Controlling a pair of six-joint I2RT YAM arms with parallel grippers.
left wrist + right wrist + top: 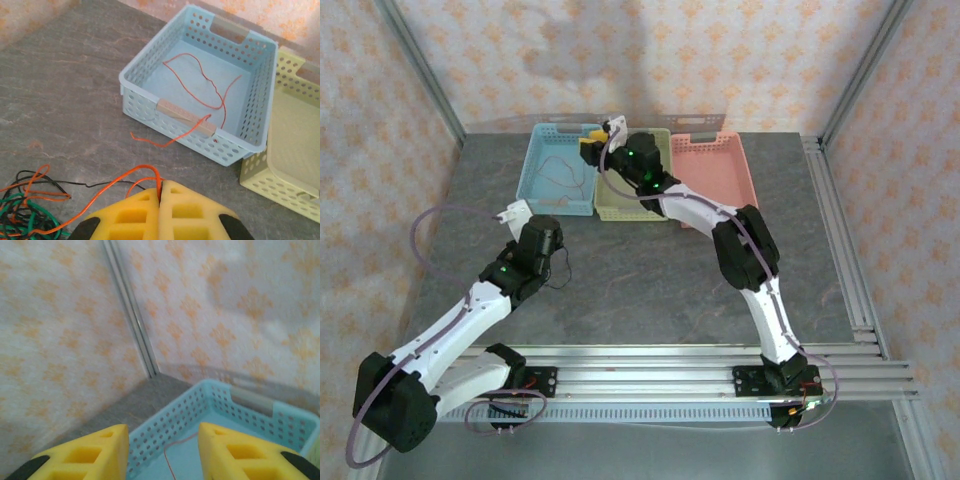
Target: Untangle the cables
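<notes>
Left wrist view is showing the left gripper (pixel 161 192) clamping an orange cable (pixel 112 184) beside the tangle (pixel 25 212), while the right gripper (pixel 162 440) is hanging open above the blue basket (pixel 145 107); pulling risks tightening knots.

The left arm (pixel 460 322) is bent and raised, its left tool (pixel 161 194) pressed shut, pinching an orange cable (pixel 120 178) between yellow pads. The right arm (pixel 752 262) stretches far forward, the right tool (pixel 161 436) raised with jaws parted.
</notes>
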